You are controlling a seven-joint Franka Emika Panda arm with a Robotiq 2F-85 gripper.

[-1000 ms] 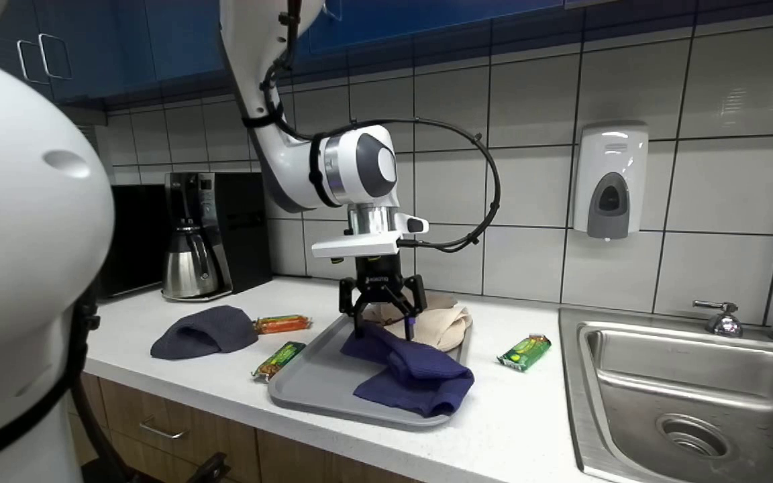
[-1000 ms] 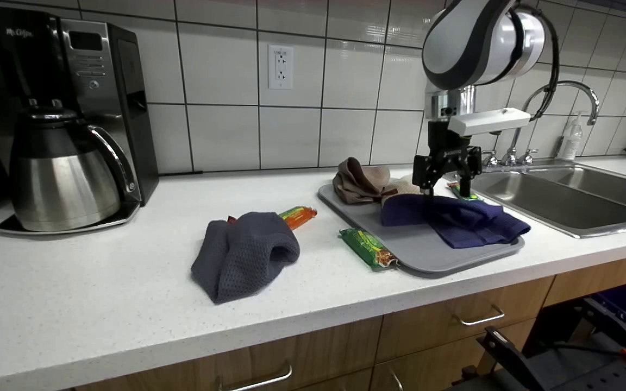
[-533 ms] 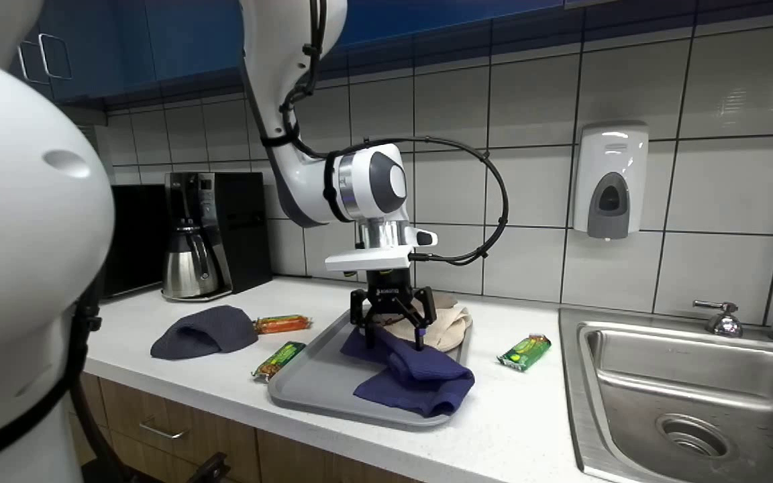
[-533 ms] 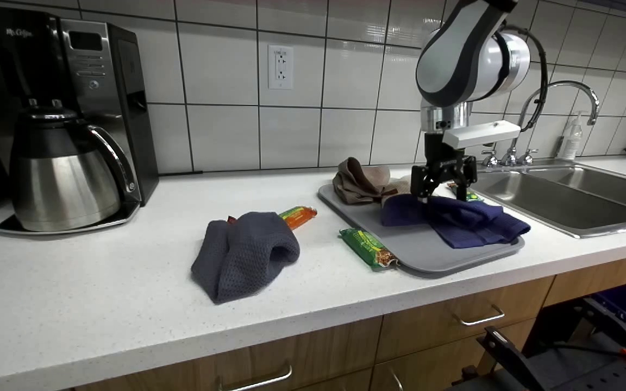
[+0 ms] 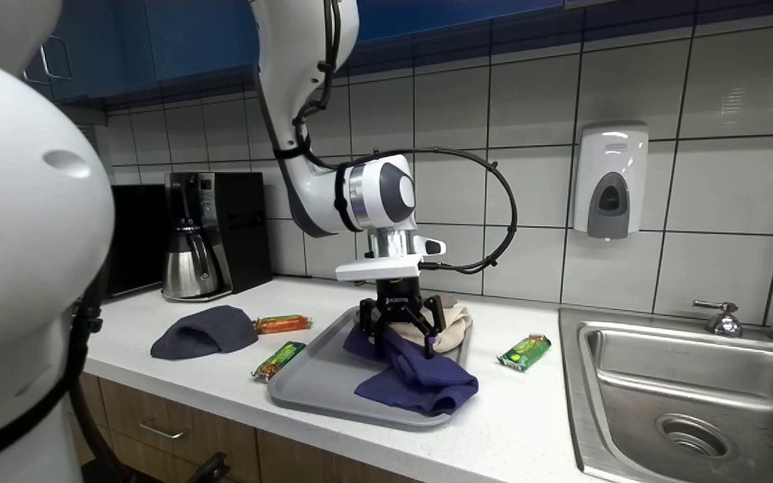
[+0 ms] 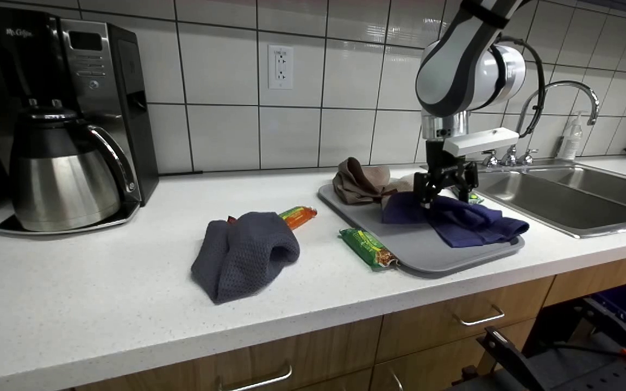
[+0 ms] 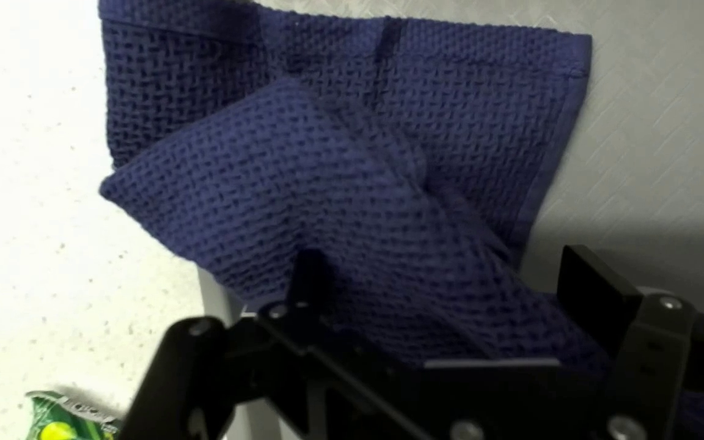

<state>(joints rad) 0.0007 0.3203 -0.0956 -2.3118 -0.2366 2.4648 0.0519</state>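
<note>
We find the gripper (image 5: 404,350) pointing downward, its jaws spread wide apart — a fold of the navy cloth (image 5: 427,381) lies loose between their tips. Whether the tips press into it, we cannot tell. The navy cloth rests folded and rumpled on the grey tray (image 5: 323,386) and projects at one end past the tray's edge, as the wrist view shows. Toward the tiled wall (image 6: 220,136), on the same tray, we locate a beige cloth (image 5: 455,329) and, next to it, a brown cloth (image 6: 359,182), both crumpled.

On the white counter (image 6: 128,282), we identify a green-wrapped bar (image 6: 368,248) just beside the tray's rim and a green packet (image 5: 525,352) between the tray and the sink (image 5: 578,382). Farther off, a dark grey cloth (image 6: 248,252) lies beside an orange-wrapped bar (image 6: 298,217) — in an exterior view it partly hides the bar. A coffee maker (image 6: 93,60) stands near that wall, well apart from the tray; a soap dispenser (image 5: 611,154) is mounted on the wall.
</note>
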